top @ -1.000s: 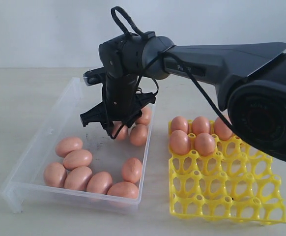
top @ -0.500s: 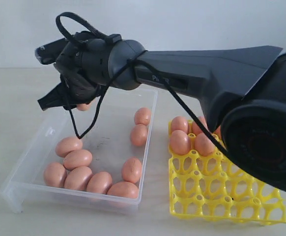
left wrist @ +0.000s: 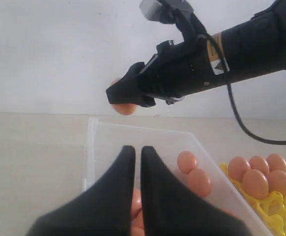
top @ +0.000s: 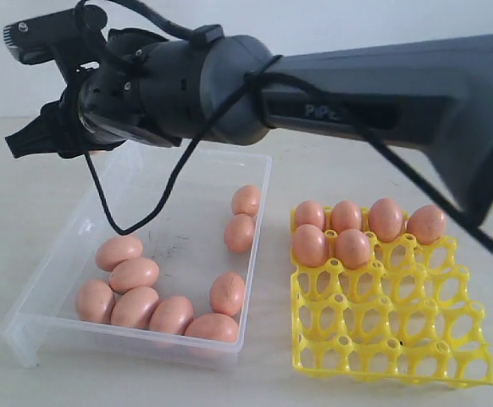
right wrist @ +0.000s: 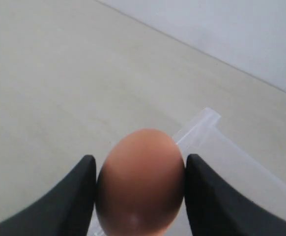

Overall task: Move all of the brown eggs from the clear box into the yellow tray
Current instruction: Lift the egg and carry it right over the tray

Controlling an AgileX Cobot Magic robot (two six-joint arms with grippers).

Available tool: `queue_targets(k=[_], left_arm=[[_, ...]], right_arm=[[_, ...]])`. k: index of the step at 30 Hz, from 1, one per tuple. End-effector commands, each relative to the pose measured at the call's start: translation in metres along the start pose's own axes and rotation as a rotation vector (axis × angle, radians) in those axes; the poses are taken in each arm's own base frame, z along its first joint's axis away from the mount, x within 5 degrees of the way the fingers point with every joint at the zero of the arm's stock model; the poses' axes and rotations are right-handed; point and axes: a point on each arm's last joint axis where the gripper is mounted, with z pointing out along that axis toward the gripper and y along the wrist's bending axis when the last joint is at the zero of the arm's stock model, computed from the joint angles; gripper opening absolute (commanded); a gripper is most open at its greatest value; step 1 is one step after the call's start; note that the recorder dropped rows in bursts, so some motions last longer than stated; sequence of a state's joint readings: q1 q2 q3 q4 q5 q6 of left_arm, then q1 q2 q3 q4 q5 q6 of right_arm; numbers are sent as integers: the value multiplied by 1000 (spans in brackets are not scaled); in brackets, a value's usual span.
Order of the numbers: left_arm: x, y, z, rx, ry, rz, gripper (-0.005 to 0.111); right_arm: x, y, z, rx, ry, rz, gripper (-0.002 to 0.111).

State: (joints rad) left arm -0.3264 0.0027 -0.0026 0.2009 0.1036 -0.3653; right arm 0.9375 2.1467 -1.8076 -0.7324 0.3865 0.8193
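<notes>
**Right gripper**: hangs high above the far left corner of the clear box. Its jaws are part open and press on both sides of the held egg.

**Left gripper**: appears only in its own wrist view, pointing toward the box. Its jaws are almost touching, with nothing between them.

**Brown eggs**: 9 lie on the box floor, 7 clustered in the near half and 2 touching by the far right wall.

**Yellow tray**: stands on the counter just right of the box. It holds 6 eggs, 4 filling the far row and 2 in the left cells of the next row.
</notes>
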Motion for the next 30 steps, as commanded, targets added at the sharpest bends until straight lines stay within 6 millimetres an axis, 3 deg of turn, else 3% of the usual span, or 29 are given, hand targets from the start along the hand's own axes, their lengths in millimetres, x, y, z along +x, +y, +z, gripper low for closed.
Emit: queue_targets(k=[1, 8, 9, 14, 18, 20, 22, 25, 26, 28, 30], left_arm=[[0, -1, 0, 10, -4, -10, 4], [0, -1, 0, 10, -4, -10, 4], [0, -1, 0, 10, -4, -10, 4], [1, 0, 0, 9, 0, -10, 4], [1, 0, 0, 9, 0, -10, 4], [1, 0, 0, 9, 0, -10, 4], [1, 0, 0, 9, 0, -10, 4], [1, 0, 0, 9, 0, -10, 4], [1, 0, 0, 9, 0, -10, 4], [1, 0, 0, 9, 0, -10, 4], [0, -1, 0, 10, -4, -10, 4]], right_arm=[[-8, -7, -29, -13, -87, 13, 0], [10, -28, -63, 83, -199, 43, 0], [20, -35, -72, 108, -205, 157, 0], [46, -60, -100, 286, -193, 146, 0], [62, -76, -127, 400, -166, -3, 0], [58, -85, -146, 464, -163, -110, 0], [58, -96, -167, 548, -55, -188, 0], [70, -119, -205, 769, 270, -309, 0], [73, -121, -210, 779, 324, -305, 0], [82, -118, -214, 702, 436, -268, 0], [90, -107, -205, 448, 474, -176, 0]])
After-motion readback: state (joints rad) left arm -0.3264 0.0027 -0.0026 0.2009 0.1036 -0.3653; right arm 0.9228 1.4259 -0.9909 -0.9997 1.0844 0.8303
